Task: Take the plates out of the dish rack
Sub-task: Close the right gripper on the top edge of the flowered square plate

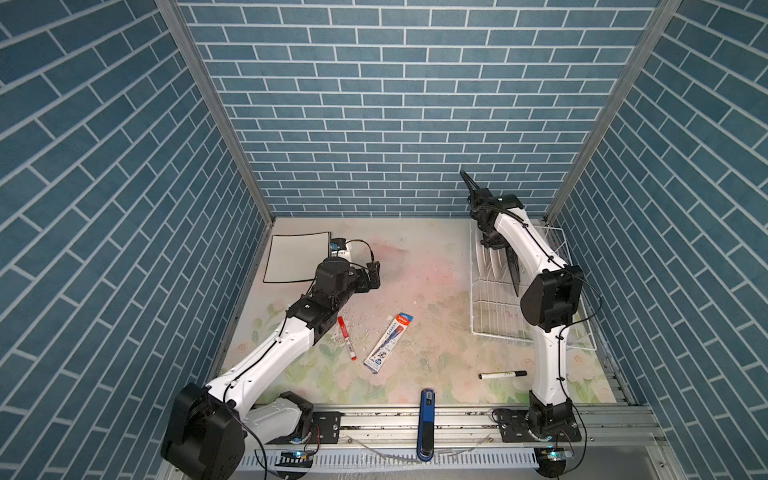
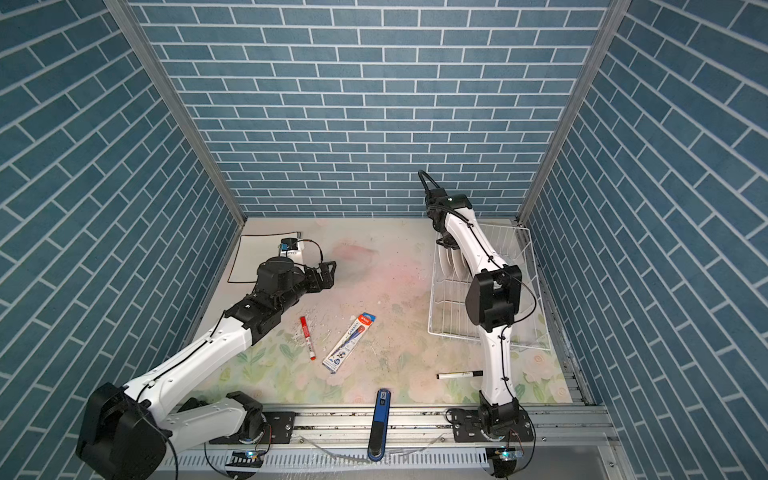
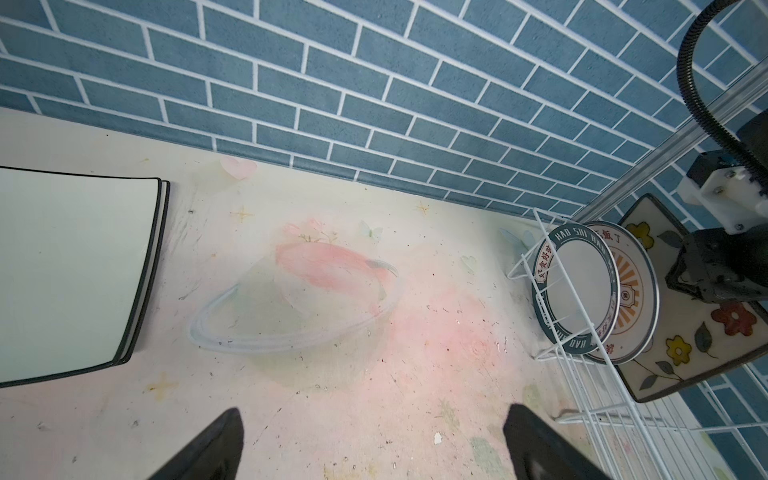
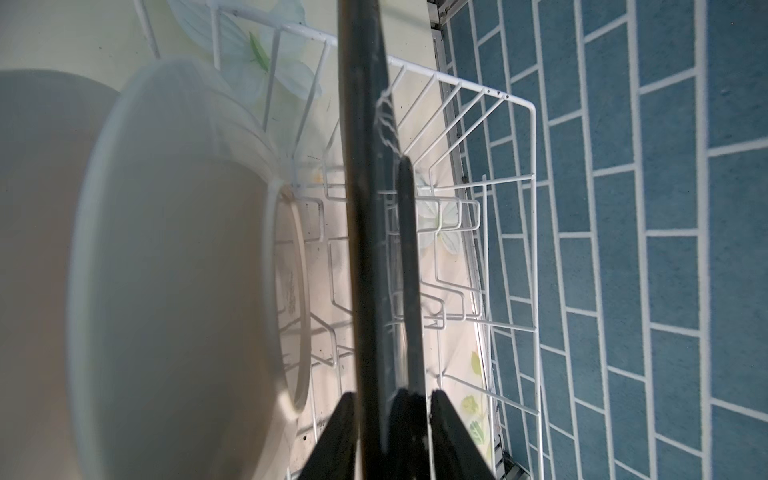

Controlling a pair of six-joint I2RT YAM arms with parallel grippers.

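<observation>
Lettering on two round plates (image 3: pixel 577 291) is being shown in left wrist view alone; one square plate (image 3: pixel 681 353) is being gripped by right fingers (image 4: pixel 338 440), left fingers (image 3: pixel 208 449) spread apart.

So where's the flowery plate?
The flowery plate stands on edge in the dish rack, on the right in both top views, beside two round plates, the right gripper pinching its rim.

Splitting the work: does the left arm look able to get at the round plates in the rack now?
Probably yes: the left gripper is open and empty, nothing stands between it and the dish rack, and the round plates stand nearest it. The right gripper grips the square plate behind them.
</observation>
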